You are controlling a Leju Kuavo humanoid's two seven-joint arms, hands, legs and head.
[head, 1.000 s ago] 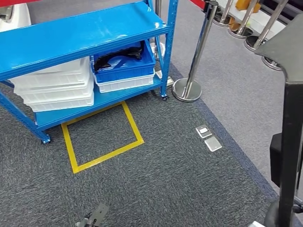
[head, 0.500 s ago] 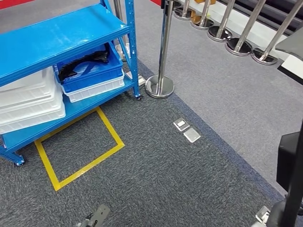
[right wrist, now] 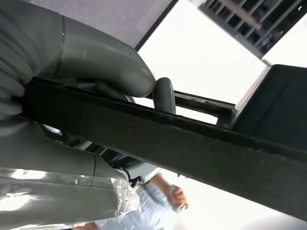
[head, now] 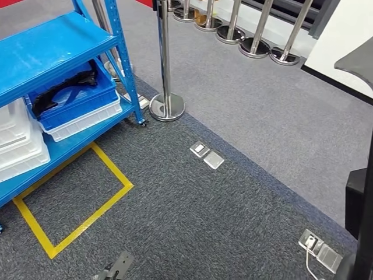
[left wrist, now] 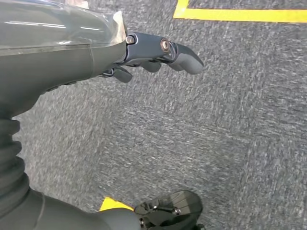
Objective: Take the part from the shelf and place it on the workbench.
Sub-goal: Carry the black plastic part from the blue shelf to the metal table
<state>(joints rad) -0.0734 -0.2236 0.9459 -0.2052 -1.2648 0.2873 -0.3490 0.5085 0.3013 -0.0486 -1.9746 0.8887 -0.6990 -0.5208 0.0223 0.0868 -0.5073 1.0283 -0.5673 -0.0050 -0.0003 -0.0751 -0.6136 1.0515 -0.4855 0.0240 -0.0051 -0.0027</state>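
Right wrist view: right hand (right wrist: pixel 90 91) grips part (right wrist: pixel 188 143) (long black bar), lengthwise across frame.

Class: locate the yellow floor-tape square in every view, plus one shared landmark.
Head view: yellow tape square, lower left, before the blue metal shelf.
Left wrist view: one strip beyond the left hand's fingers.
Right wrist view: not in it.
Shared landmark: dark grey carpet.

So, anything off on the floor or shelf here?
Nothing spilled or damaged. Only oddity: a thin cable trails loose over the carpet from the floor socket, a possible snag. Right hand grips the black part.
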